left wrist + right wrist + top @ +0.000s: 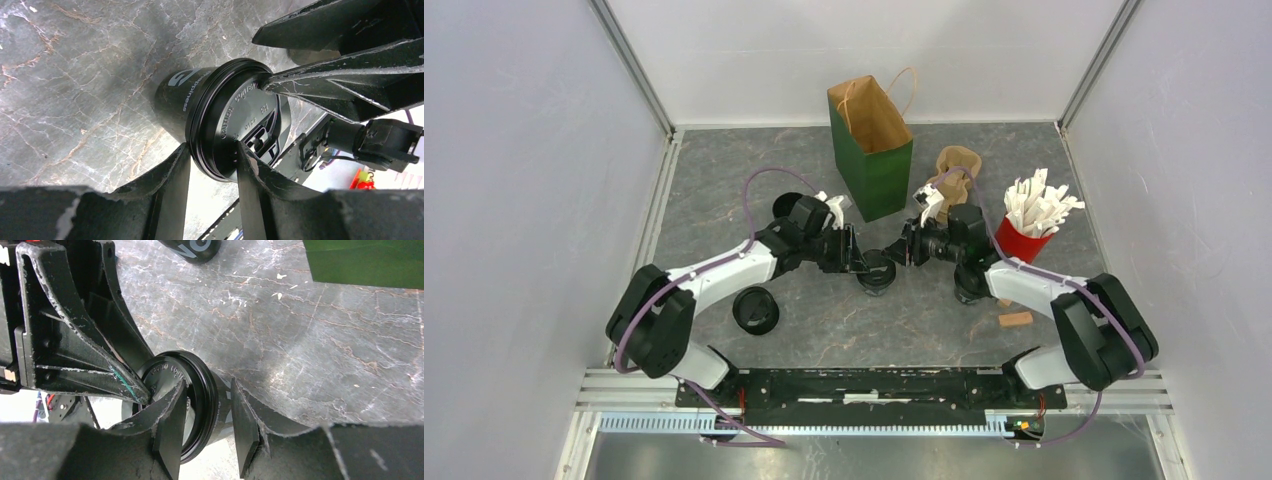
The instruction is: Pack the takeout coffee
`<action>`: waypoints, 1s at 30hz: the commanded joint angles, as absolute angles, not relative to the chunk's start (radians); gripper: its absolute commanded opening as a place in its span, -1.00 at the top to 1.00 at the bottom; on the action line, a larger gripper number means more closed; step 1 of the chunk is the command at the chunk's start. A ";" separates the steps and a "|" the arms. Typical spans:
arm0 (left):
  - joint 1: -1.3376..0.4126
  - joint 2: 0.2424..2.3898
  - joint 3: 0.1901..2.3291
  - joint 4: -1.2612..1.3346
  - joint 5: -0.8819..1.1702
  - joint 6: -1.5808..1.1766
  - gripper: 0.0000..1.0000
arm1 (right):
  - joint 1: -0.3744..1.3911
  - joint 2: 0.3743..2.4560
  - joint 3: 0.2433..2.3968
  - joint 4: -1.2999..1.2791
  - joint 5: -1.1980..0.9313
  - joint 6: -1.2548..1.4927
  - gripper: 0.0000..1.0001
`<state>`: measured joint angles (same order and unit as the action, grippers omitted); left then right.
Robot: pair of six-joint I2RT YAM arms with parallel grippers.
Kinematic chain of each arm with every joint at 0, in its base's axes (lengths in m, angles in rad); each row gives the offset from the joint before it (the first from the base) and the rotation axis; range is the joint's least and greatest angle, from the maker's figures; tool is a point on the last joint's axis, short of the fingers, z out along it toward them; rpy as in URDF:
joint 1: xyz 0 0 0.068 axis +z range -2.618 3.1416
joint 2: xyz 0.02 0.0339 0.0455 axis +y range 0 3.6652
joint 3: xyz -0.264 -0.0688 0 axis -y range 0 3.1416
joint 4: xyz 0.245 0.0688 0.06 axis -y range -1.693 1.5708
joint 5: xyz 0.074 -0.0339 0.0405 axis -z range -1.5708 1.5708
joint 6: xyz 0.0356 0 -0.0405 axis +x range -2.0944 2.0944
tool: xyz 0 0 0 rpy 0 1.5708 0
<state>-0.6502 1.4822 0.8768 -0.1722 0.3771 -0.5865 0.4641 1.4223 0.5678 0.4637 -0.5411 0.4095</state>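
Note:
A takeout coffee cup (876,276), black with a black lid, stands on the grey marbled table between both arms. My left gripper (856,258) (212,150) is shut on that cup's (180,95) lid rim, one finger on the lid's top and one under the rim. My right gripper (899,252) (207,390) straddles the same rim from the other side, open, with a small gap beside the lid (165,371). Other black cups stand at the near left (755,310), behind the left arm (787,205) and under the right arm (972,285). The green paper bag (869,150) stands open behind.
A tan pulp cup carrier (954,165) lies to the right of the bag. A red cup of white packets (1027,238) stands beside the right arm. A small tan block (1015,319) lies near the front right. Grey walls close in the table on three sides.

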 commanded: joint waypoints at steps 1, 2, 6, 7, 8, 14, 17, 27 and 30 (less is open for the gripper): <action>-0.674 1.481 0.848 -0.210 0.293 -0.648 0.12 | 0.463 1.364 0.645 0.250 -0.487 0.308 0.11; -0.674 1.477 0.847 -0.209 0.286 -0.656 0.12 | 0.463 1.349 0.651 0.223 -0.476 0.301 0.09; -0.676 1.465 0.846 -0.194 0.276 -0.686 0.12 | 0.464 1.303 0.667 0.147 -0.431 0.280 0.07; -0.678 1.461 0.845 -0.189 0.275 -0.696 0.12 | 0.464 1.292 0.667 0.129 -0.420 0.280 0.07; -0.680 1.454 0.845 -0.187 0.271 -0.703 0.12 | 0.465 1.279 0.665 0.123 -0.416 0.285 0.07; -0.683 1.437 0.847 -0.187 0.236 -0.730 0.12 | 0.490 1.191 0.619 0.178 -0.430 0.341 0.18; -0.684 1.439 0.841 -0.184 0.231 -0.742 0.13 | 0.520 1.163 0.586 0.238 -0.442 0.380 0.29; -0.693 1.407 0.817 -0.162 0.189 -0.801 0.14 | 0.615 1.255 0.550 0.328 -0.418 0.394 0.49; -0.699 1.397 0.796 -0.136 0.177 -0.834 0.14 | 0.617 1.301 0.546 0.339 -0.436 0.373 0.50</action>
<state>-0.6884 1.4277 0.8307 -0.1535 0.2386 -0.7696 0.6128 1.2572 0.5560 0.2771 -0.4347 0.3923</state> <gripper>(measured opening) 0.438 0.256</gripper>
